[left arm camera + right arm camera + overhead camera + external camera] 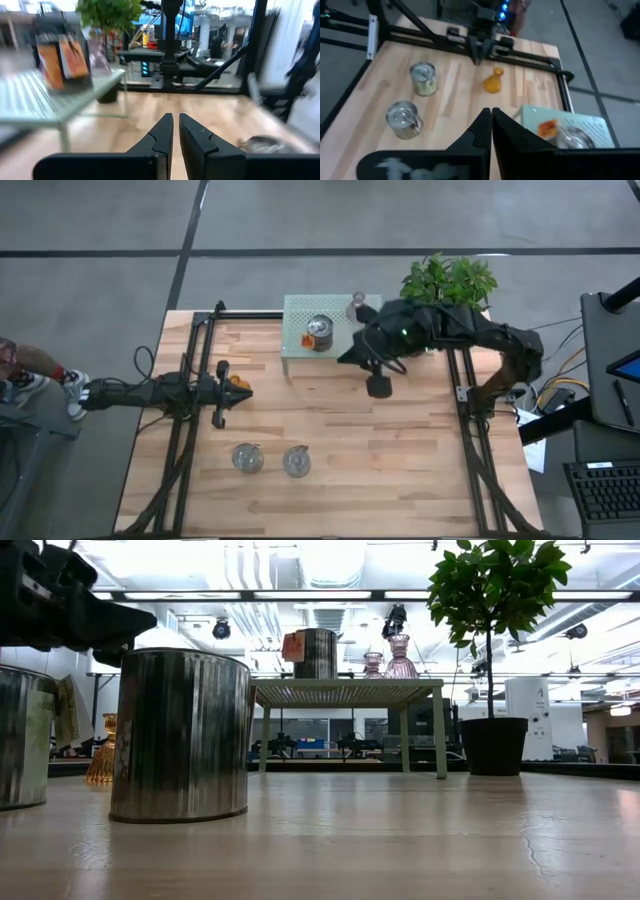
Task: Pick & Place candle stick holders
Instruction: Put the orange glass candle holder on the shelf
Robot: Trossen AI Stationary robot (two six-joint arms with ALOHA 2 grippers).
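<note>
Candle stick holders are spread over the table: from above, two silvery jars (247, 458) (296, 462) stand near the front edge, an amber holder (238, 385) lies at the left gripper (222, 392), and a tagged jar (319, 333) sits on the green mesh shelf (295, 350) beside a pink holder (357, 305). The right gripper (379, 385) hovers just in front of the shelf.

At table height, two pink holders (401, 656) (372, 665) stand on the shelf near the potted plant (497, 650).

Each wrist camera shows its own fingers (161, 135) (479, 129) clenched together, grasping nothing.
</note>
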